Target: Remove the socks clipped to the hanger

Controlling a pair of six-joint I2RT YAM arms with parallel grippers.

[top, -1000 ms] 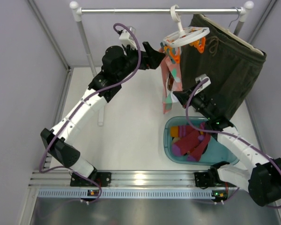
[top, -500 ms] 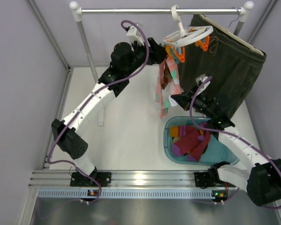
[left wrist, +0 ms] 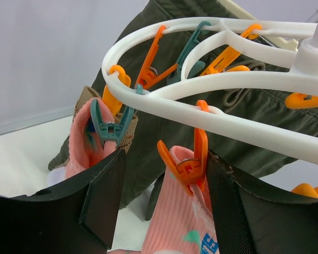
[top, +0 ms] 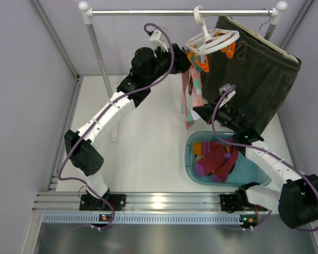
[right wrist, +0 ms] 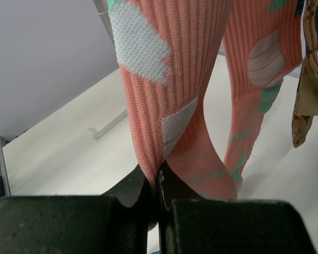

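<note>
Tightly nipped pink sock (right wrist: 148,95), within right tool (right wrist: 158,181)

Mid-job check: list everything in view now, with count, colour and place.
Rail: one, metal, across the top.
Hanger: one, white, hooked on the rail.
Clips: many, orange and teal, dangling from the hanger.
Pink socks: two, pink with teal and white patches, clipped to the hanger.
Brown sock: one, patterned, hanging beside them.
Shorts: one, dark olive, at the rail's right end.
Tub: one, teal, on the table.
Loose socks: several, magenta, orange and pink, in the tub.
Table: one, white, under everything.
Left gripper: open, around an orange clip.
Right gripper: shut on a pink sock's lower end.
</note>
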